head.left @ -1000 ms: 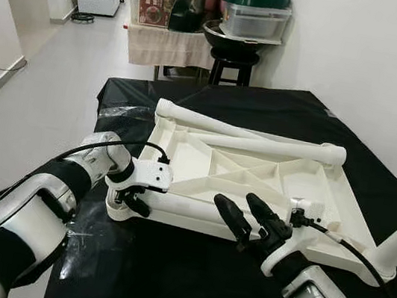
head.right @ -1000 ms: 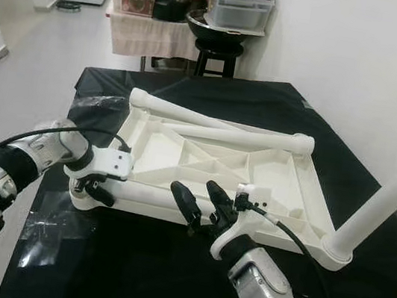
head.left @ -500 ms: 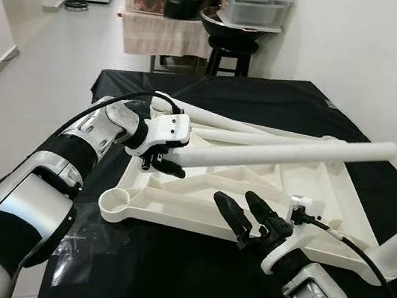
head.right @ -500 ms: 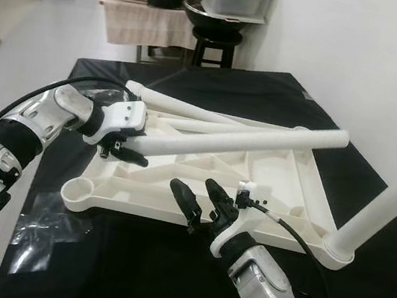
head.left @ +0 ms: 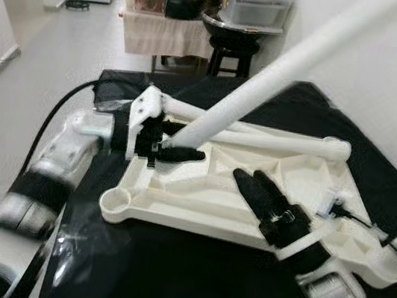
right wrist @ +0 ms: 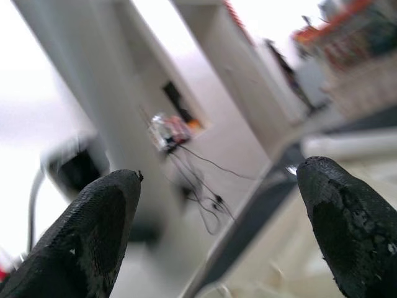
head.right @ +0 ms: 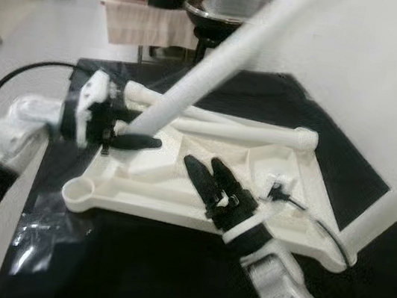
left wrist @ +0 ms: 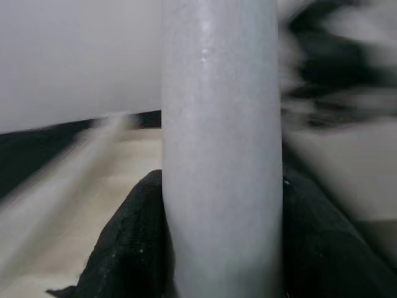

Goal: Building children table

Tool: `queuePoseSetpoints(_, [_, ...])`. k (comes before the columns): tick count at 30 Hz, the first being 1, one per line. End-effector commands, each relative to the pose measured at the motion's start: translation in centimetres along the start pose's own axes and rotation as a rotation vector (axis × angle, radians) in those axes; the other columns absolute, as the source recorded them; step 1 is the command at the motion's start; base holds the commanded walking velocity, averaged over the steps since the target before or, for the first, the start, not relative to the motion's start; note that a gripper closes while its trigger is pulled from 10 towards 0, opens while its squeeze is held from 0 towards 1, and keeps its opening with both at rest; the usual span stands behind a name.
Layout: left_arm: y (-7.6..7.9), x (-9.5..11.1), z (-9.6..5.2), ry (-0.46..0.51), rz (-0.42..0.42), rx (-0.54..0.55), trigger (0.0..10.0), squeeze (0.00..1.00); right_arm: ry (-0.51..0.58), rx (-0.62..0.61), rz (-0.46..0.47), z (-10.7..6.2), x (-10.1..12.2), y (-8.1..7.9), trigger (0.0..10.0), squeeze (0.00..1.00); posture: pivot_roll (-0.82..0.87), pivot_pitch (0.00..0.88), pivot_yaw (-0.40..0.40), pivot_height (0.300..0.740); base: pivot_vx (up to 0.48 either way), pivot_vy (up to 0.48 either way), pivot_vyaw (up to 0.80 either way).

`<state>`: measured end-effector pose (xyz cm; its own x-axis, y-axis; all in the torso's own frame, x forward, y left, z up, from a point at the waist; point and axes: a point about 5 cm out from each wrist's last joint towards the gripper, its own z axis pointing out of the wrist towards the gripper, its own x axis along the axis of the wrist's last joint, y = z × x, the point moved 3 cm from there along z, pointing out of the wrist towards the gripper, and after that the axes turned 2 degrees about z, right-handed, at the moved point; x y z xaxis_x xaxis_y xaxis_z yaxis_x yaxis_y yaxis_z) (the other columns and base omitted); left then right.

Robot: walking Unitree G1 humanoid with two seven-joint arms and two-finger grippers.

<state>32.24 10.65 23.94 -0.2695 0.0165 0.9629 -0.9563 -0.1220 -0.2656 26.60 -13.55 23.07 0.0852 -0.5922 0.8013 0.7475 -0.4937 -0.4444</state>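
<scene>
White plastic dominates the scene: an upturned tabletop (head.left: 250, 203) lies at mid-frame on a counter (head.left: 163, 279) draped in black cloth, ribs facing up. The left pincer (head.left: 171, 152), at centre left of the left eye view, is clamped on the lower end of a white leg (head.left: 272, 62); the leg slants up from the pincer toward the upper right of the frame, clear of the tabletop. In the left wrist view the leg (left wrist: 220, 149) runs upright between the black fingers (left wrist: 130, 242), which press against it on both sides. The right pincer (head.left: 262, 197) hovers at lower centre over the near edge of the tabletop, its two fingers spread apart and holding nothing. Two more legs (head.left: 261, 138) lie along the far edge of the tabletop, and another leg (head.right: 394, 203) stands in its corner socket at the right edge of the frame. An empty round socket (head.left: 118, 201) shows at the tabletop's near-left corner. A black stool (head.left: 228, 55) stands beyond the counter at top centre.
</scene>
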Motion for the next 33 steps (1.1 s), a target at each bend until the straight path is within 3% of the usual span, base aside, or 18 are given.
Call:
queuePoseSetpoints(1, [3.0,1.0,-0.3,0.066,-0.069,-0.145,6.1,0.00,-0.038,0.209,-0.037,0.8,0.5,-2.7,10.0,0.00,-0.20,0.000,-0.013,0.740,0.000,0.000,0.00])
queuePoseSetpoints(3, [3.0,1.0,-0.3,0.066,-0.069,-0.145,6.1,0.00,-0.038,0.209,-0.037,0.8,0.5,-2.7,10.0,0.00,-0.20,0.000,-0.013,0.740,0.000,0.000,0.00])
queuePoseSetpoints(4, [4.4,0.8,-0.6,0.078,-0.116,-0.195,7.0,0.00,-0.069,0.294,-0.059,1.0,0.6,-3.7,10.0,0.00,-0.20,0.000,-0.013,0.740,0.000,0.000,0.00])
queuePoseSetpoints(5, [5.2,0.5,-0.7,0.090,-0.153,-0.214,9.1,0.00,-0.113,0.370,-0.077,1.3,0.6,-4.5,10.0,0.00,-0.19,0.000,-0.013,0.740,0.000,0.000,0.00])
queuePoseSetpoints(10, [6.4,0.4,-0.5,0.109,-0.206,-0.229,9.8,0.00,-0.226,0.518,-0.156,2.0,0.3,-5.6,10.0,0.00,-0.18,0.000,-0.017,0.740,0.000,0.000,0.00])
queuePoseSetpoints(15, [6.7,1.2,-0.5,0.137,-0.232,-0.207,10.0,0.00,-0.383,0.629,-0.230,1.9,-0.7,-6.1,10.0,0.00,-0.17,0.000,-0.023,0.740,0.000,0.000,0.00])
queuePoseSetpoints(21, [6.9,1.6,-0.7,0.143,-0.243,-0.190,10.0,0.00,-0.426,0.636,-0.239,1.4,-1.1,-5.7,10.0,0.00,-0.17,0.000,-0.024,0.740,0.000,0.000,0.00])
queuePoseSetpoints(24, [7.1,1.4,-0.7,0.137,-0.250,-0.184,10.0,0.00,-0.427,0.644,-0.231,1.6,-1.3,-6.0,10.0,0.00,-0.17,0.000,-0.021,0.740,0.000,0.000,0.00])
queuePoseSetpoints(29, [7.9,0.7,0.1,0.105,-0.275,-0.208,10.0,0.00,-0.337,0.719,-0.137,3.3,-1.9,-8.3,10.0,0.00,-0.17,0.000,-0.018,0.740,0.000,0.000,0.00])
queuePoseSetpoints(33, [8.1,0.5,0.4,0.102,-0.283,-0.214,10.0,0.00,-0.317,0.742,-0.122,3.7,-2.2,-8.8,10.0,0.00,-0.17,0.000,-0.019,0.740,0.000,0.000,0.00])
